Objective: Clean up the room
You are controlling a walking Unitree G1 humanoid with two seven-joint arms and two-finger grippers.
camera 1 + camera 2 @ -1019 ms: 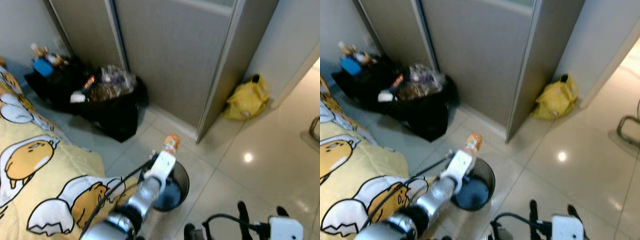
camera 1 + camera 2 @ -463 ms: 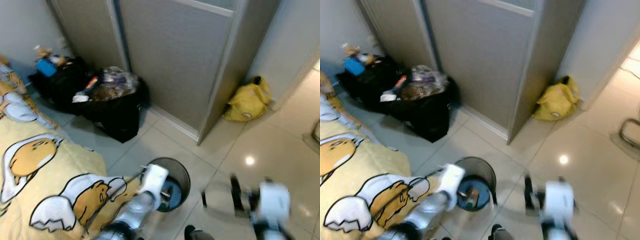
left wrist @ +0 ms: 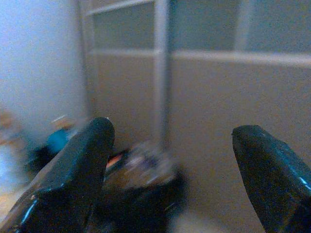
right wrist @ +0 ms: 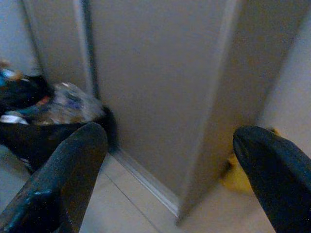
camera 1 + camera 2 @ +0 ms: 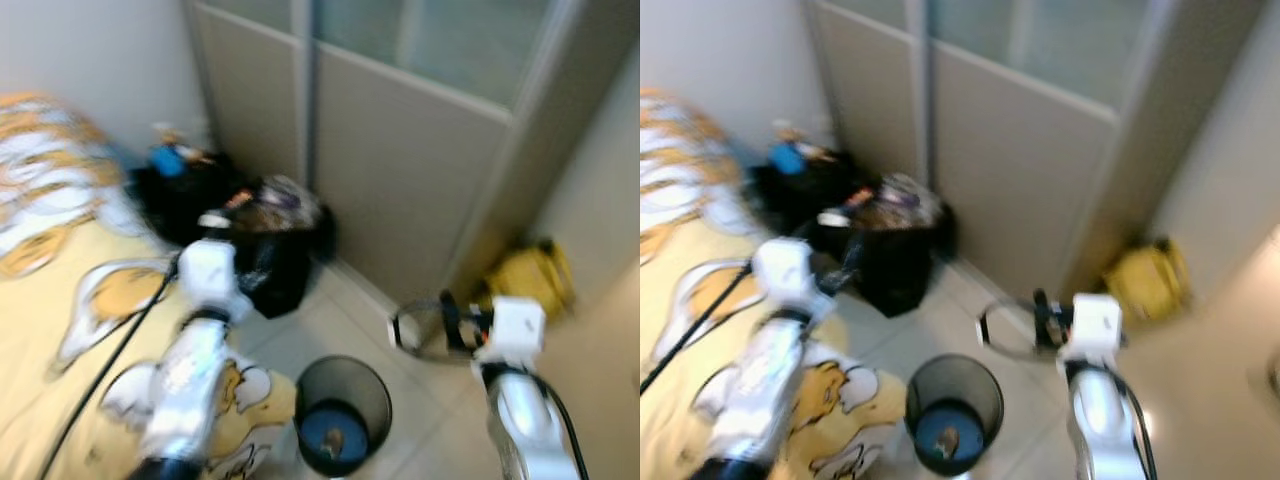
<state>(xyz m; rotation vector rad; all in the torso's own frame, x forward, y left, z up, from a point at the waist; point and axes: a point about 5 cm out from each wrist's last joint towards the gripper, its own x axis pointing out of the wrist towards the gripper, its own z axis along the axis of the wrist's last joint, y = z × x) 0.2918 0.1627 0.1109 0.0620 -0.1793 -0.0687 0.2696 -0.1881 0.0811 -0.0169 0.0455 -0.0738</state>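
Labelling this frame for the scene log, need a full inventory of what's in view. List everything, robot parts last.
round dark mesh waste bin: one, dark grey, on the pale floor between the two arms; a small item lies inside it, too blurred to name.
full black rubbish bag: one, black, mixed litter on top, on the floor against the sliding door.
black bag with blue item on top: one, in the corner beside the rubbish bag.
yellow bag: one, on the floor at the foot of the wall.
yellow cartoon-print bedspread: one, on the robot's left.
grey panelled sliding door: behind everything.
left gripper: open, empty, raised.
right gripper: open, empty, raised.
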